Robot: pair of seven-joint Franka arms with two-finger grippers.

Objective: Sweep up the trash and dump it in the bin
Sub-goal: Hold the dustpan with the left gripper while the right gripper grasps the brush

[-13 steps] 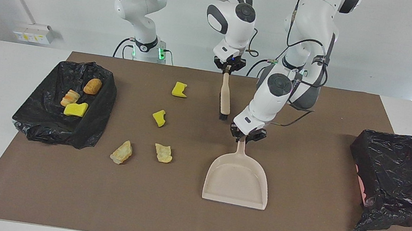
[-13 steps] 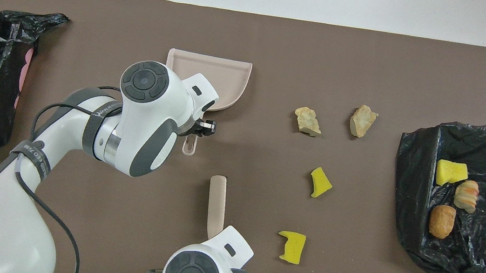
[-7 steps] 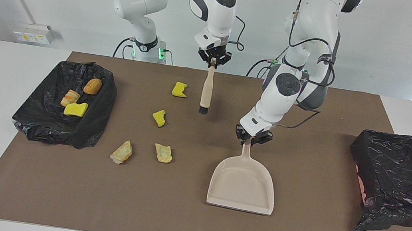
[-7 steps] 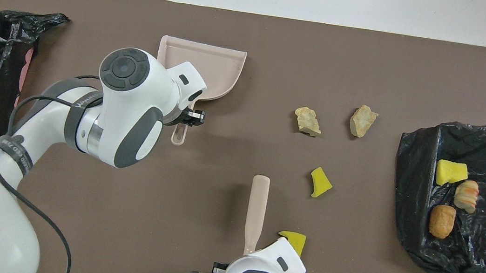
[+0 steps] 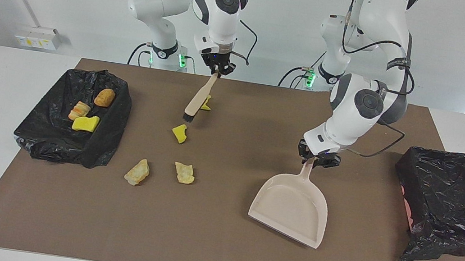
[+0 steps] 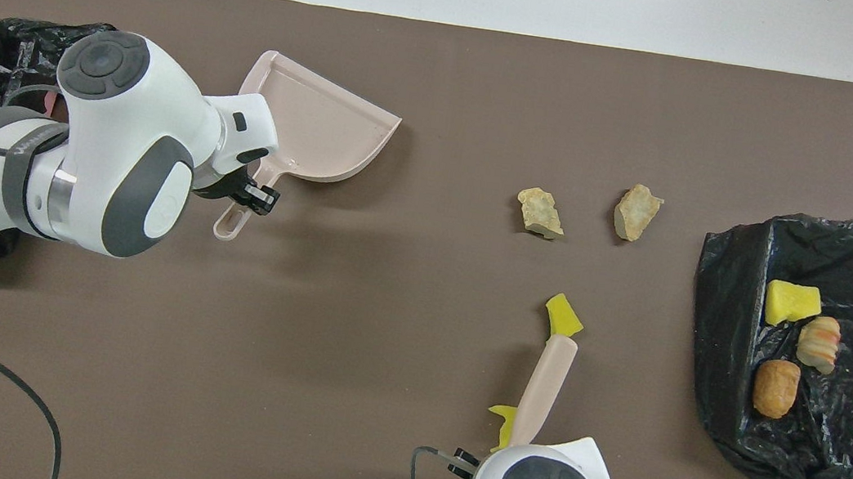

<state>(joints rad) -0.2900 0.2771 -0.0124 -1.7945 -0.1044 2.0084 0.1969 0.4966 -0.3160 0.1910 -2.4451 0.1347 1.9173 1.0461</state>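
Left gripper [image 5: 317,159]: clamped on the dustpan [image 5: 290,207] handle, pan tilted above the mat.
Right gripper [image 5: 218,68]: clenching the brush [image 5: 196,102], bristles over a yellow scrap [image 5: 179,133].

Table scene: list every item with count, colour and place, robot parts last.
Trash scraps: seven. Two yellow sponge chunks and two tan lumps on the mat; one yellow, two orange-brown in the bin.
Bins: two, black-lined, one at each end of the table; the second at the left arm's end.
Brush: one, beige handle, dark bristles, tilted over the yellow chunks.
Dustpan: one, beige, held above the mat.
Mat: one, brown.
Right gripper: shut on brush.
Left gripper: shut on dustpan handle.
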